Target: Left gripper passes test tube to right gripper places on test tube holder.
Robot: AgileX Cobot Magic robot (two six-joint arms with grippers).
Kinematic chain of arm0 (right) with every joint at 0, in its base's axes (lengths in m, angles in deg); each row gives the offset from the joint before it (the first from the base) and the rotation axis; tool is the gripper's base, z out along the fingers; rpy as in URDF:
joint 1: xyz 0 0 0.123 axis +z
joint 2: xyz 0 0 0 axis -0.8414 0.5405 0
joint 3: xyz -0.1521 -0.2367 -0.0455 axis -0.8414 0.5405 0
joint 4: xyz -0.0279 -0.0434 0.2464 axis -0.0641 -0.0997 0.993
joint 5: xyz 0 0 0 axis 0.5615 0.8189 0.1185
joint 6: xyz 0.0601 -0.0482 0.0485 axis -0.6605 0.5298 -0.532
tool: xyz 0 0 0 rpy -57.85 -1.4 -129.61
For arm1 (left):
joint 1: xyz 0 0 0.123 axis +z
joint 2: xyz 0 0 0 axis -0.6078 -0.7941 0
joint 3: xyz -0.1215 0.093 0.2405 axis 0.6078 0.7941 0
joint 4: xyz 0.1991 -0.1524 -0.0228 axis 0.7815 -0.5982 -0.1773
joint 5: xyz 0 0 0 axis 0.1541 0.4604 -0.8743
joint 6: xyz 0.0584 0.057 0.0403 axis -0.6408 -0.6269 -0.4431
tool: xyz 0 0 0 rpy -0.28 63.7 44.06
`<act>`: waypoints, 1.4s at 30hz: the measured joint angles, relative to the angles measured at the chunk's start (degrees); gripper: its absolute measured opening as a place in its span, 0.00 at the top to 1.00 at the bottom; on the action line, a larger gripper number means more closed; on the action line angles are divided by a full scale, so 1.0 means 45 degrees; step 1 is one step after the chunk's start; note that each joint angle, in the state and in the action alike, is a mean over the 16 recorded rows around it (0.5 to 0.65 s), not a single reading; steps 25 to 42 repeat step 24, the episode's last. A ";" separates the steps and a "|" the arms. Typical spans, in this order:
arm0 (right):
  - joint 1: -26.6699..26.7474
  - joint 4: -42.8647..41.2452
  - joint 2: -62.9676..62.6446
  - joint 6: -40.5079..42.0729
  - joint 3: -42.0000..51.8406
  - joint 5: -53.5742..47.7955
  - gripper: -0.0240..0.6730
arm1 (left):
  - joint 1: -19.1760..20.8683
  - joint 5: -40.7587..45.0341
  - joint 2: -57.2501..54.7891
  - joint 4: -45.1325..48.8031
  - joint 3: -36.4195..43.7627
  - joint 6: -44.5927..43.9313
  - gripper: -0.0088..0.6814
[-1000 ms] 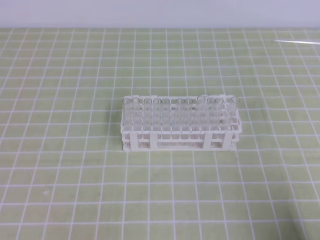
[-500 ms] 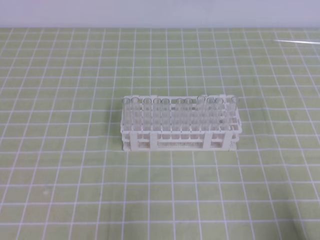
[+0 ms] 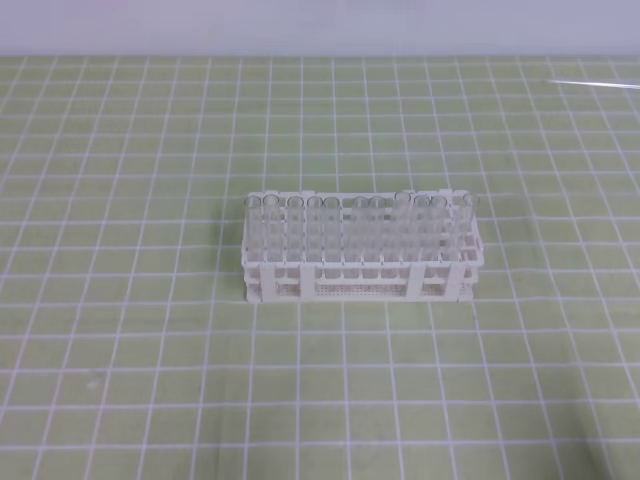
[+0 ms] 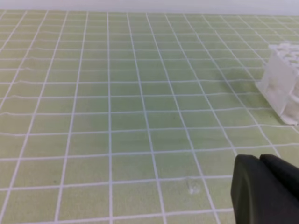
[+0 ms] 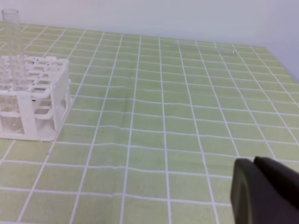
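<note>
The white test tube holder (image 3: pixel 362 278) stands mid-table with several clear tubes upright in its holes. A thin white streak shows on the mat at the far right back. Neither arm shows in the high view. In the left wrist view the left gripper (image 4: pixel 258 158) is a black shape in the bottom right corner, fingers pressed together and holding nothing, with the holder (image 4: pixel 281 84) far off to its right. The right gripper (image 5: pixel 253 161) looks the same in its own view, fingers together, with the holder (image 5: pixel 35 95) far to its left.
A green mat with a white grid (image 3: pixel 150 350) covers the table. A pale wall (image 3: pixel 320 25) runs along the back edge. One tall tube (image 5: pixel 11 42) rises from the holder's near side in the right wrist view.
</note>
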 joint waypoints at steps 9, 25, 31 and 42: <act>0.0000 0.0000 0.0000 0.0000 0.0000 0.0000 0.97 | 0.0469 -0.0050 0.0037 -0.0524 0.0019 0.0082 0.99; 0.0000 0.0000 0.0000 0.0000 0.0000 0.0000 0.97 | 0.0785 -0.0060 0.0045 -0.0582 0.0032 0.0159 0.99; 0.0000 0.0000 0.0000 0.0000 0.0000 0.0000 0.97 | 0.0785 -0.0060 0.0045 -0.0582 0.0032 0.0159 0.99; 0.0000 0.0000 0.0000 0.0000 0.0000 0.0000 0.97 | 0.0785 -0.0060 0.0045 -0.0582 0.0032 0.0159 0.99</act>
